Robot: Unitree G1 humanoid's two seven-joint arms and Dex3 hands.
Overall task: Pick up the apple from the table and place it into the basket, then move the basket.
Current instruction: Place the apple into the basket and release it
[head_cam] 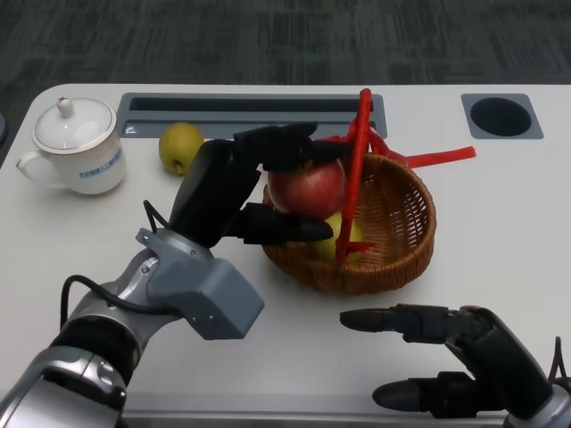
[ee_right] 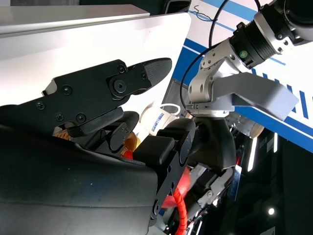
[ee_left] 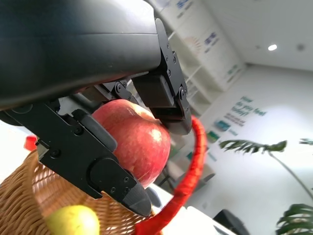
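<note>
White lidded mug [head_cam: 78, 145] and yellow-green fruit [head_cam: 181, 147] sit at far left of the white tabletop [head_cam: 500, 223]. Left hand [head_cam: 254, 183] grips the red apple [head_cam: 308, 187] btwn its fingers, over the wicker basket [head_cam: 397, 234] w/ red handle [head_cam: 355, 169], yellow fruit [head_cam: 343, 239] inside. Right hand [head_cam: 446, 357] hovers near front edge, fingers apart, holding nothing.

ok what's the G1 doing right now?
The left hand holds the red apple between its fingers, over the near-left rim of the wicker basket, not yet released. A yellow-green fruit already lies inside. The right hand hovers open above the table, near the basket.
</note>
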